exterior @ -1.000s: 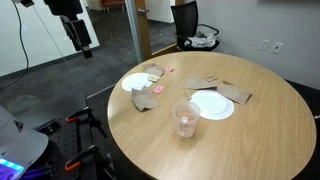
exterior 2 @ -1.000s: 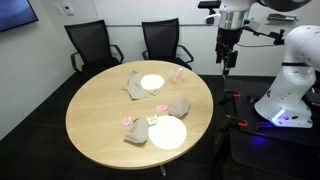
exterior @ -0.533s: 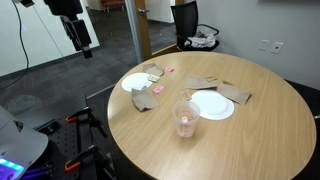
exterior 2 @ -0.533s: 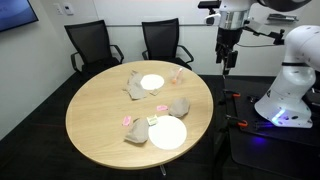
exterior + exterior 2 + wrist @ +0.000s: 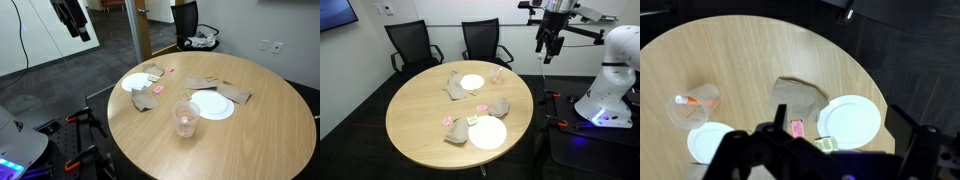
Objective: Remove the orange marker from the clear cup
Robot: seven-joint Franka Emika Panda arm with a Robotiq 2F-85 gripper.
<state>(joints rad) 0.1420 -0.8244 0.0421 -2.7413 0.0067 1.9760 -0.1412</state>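
Well off the table (image 5: 420,115), gripper (image 5: 548,48) hangs high, jaws spread; orange marker (image 5: 685,100) inside clear cup (image 5: 702,112).

In the wrist view my gripper (image 5: 825,165) is a dark blur, cut off at 6 o'clock, covering part of the plate (image 5: 706,141) at 7. In an exterior view the marker (image 5: 184,125) is a speck.

Arm (image 5: 618,48) high, gripper (image 5: 548,52) downward, fingers (image 5: 732,158) apart.
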